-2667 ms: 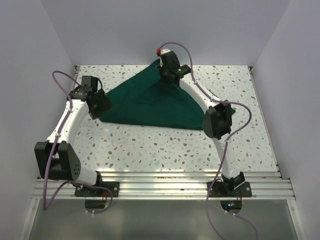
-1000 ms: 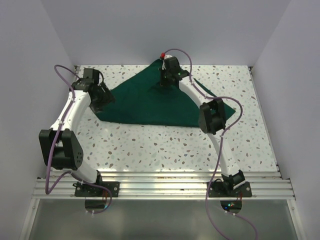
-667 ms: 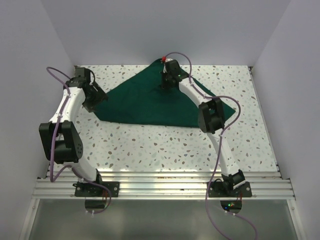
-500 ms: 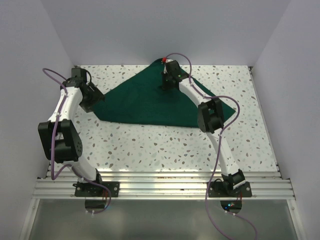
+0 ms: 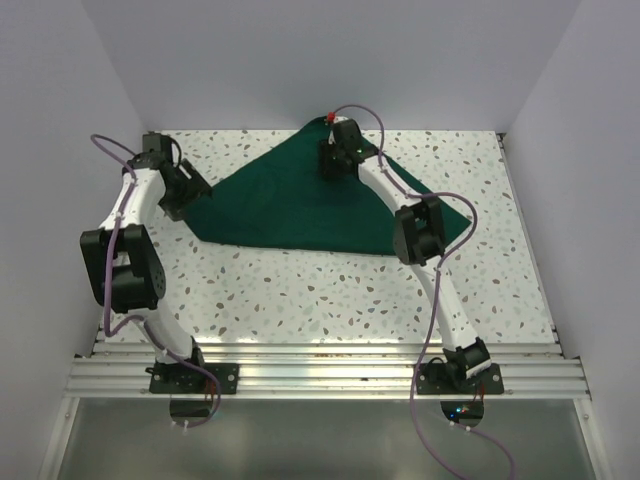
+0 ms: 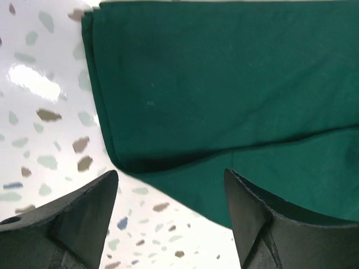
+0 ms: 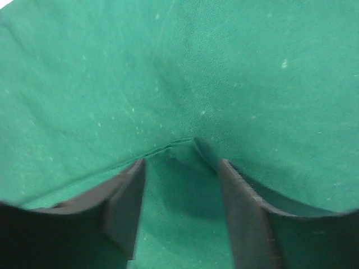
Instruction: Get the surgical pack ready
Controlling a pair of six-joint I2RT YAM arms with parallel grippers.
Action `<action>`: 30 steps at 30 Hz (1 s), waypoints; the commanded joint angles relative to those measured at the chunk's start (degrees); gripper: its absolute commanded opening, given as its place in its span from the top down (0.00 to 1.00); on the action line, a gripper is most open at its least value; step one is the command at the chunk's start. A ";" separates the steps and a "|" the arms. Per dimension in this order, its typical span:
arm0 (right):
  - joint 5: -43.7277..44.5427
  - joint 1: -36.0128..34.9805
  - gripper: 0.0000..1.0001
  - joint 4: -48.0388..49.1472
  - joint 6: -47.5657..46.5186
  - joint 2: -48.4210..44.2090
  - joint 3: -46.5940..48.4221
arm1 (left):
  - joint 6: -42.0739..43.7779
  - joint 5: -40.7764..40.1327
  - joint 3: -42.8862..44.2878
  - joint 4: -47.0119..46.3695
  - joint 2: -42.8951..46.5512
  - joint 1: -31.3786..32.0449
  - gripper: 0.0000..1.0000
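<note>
The dark green cloth [image 5: 300, 205], folded into a rough triangle, lies flat on the speckled table [image 5: 300, 290], toward its far side. The left gripper [image 6: 171, 179] hovers at the cloth's left folded corner, jaws apart and empty. The right gripper [image 7: 179, 162] stands over the far part, its 2 fingers [image 7: 126, 199] spread, apparently straddling a hemmed corner without pinching it.
</note>
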State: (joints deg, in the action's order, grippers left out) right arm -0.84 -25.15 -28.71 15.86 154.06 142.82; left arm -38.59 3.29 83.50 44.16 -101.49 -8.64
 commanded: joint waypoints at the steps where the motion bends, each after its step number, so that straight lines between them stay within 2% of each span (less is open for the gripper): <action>1: 0.93 1.06 0.39 -0.47 2.94 -4.10 3.34 | 3.78 0.75 4.03 -2.59 -4.93 -2.60 0.20; 2: -0.72 1.15 0.35 -0.73 4.08 -5.16 3.08 | 4.39 0.93 5.17 -2.76 -6.16 -3.04 0.20; 6: -4.42 1.33 0.29 -2.48 9.09 -12.97 -0.26 | 6.59 1.90 6.23 -5.31 -12.31 -5.85 0.23; 11: -11.36 3.17 0.30 -6.62 13.06 -20.54 -7.20 | 7.82 4.53 8.24 -9.01 -18.02 -9.37 0.27; 17: -12.78 5.28 0.31 -7.15 11.64 -30.82 -19.76 | 9.93 3.47 11.33 -10.76 -22.51 -10.08 0.29; 19: -14.27 6.07 0.31 -6.10 11.83 -32.67 -23.81 | 10.81 4.62 11.94 -11.56 -24.18 -10.08 0.33; 21: -14.10 6.16 0.32 -7.06 10.95 -33.12 -23.91 | 10.99 5.75 12.56 -10.86 -25.07 -10.16 0.36; 30: -13.75 6.78 0.32 -7.85 9.63 -33.21 -23.38 | 12.22 6.99 7.29 -11.91 -22.52 -10.16 0.40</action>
State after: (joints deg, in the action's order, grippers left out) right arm -13.06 -18.31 -36.51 26.33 122.30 118.74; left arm -28.23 9.06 92.97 31.97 -123.48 -18.76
